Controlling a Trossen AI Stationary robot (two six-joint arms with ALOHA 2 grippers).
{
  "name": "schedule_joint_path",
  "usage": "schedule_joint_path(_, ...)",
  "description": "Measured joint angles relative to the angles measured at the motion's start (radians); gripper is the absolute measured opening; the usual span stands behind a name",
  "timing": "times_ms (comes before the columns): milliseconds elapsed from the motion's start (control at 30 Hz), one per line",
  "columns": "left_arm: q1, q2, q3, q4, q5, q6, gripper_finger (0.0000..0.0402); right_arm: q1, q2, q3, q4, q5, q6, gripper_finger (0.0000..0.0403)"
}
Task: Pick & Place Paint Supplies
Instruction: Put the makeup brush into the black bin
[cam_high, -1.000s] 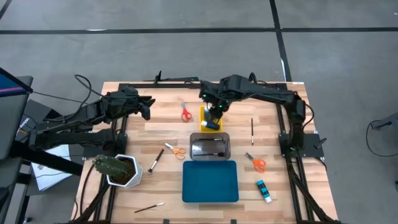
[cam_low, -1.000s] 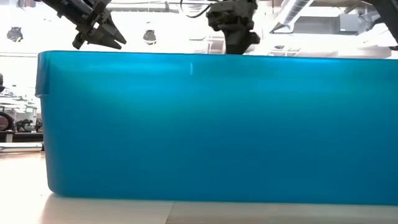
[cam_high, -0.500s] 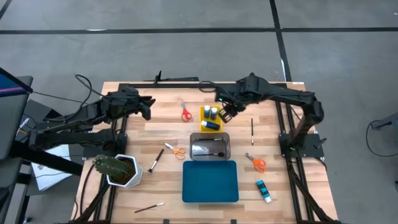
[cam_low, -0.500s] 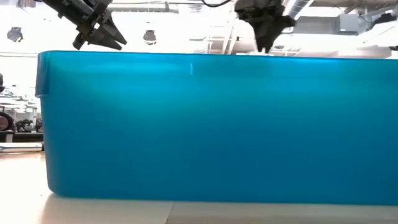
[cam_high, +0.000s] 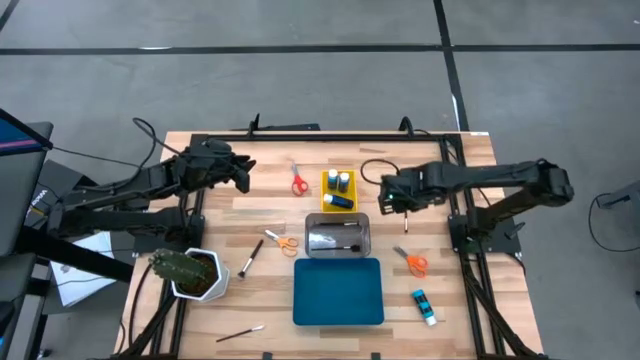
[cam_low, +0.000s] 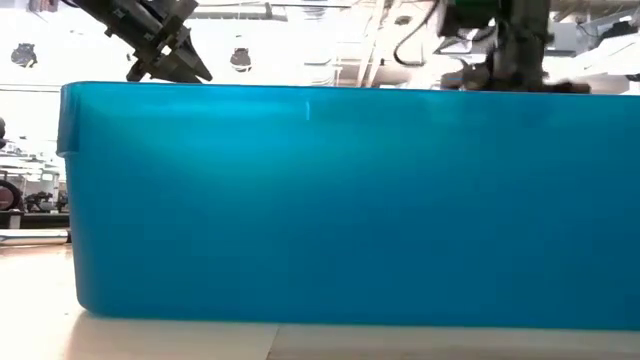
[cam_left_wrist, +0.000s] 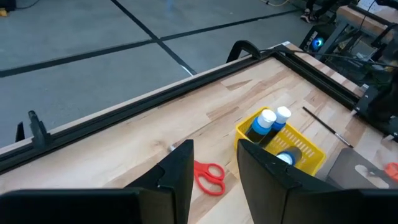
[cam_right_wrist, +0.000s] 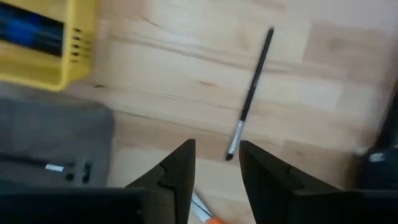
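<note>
One paintbrush (cam_right_wrist: 250, 93) lies flat, bristles toward right end effector (cam_right_wrist: 214, 163).

Grey concrete floor (cam_high: 300, 80) crossed by dark lines, wooden table (cam_high: 270, 205), bright white ceiling lights beyond.

The wooden table (cam_high: 270, 205) carries a paintbrush (cam_high: 405, 211) just beneath the right gripper (cam_high: 386, 192), with yellow tray (cam_high: 328, 191), grey tray (cam_high: 338, 236) and red scissors (cam_high: 298, 184) beyond it.

The right gripper (cam_high: 386, 192) has moved from over the yellow tray (cam_high: 339, 190) toward the dark paintbrush (cam_high: 405, 211).
</note>
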Motion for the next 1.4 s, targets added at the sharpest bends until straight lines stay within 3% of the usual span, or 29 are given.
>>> schedule_joint_path(267,0.000,0.057,0.000,0.052,0.002,-0.018,0.0117,0.036,0.008,-0.215,0.192,-0.049,0.133,0.0108)
schedule_joint_path(667,0.000,0.082,0.000,0.085,0.003,-0.041,0.0117,0.045,0.082,-0.345,0.325,-0.093,0.166,0.0107)
schedule_joint_path(1400,0.000,0.082,0.000,0.090,0.000,-0.047,0.0117,0.103,0.155,-0.354,0.370,-0.103,0.171,0.0107)
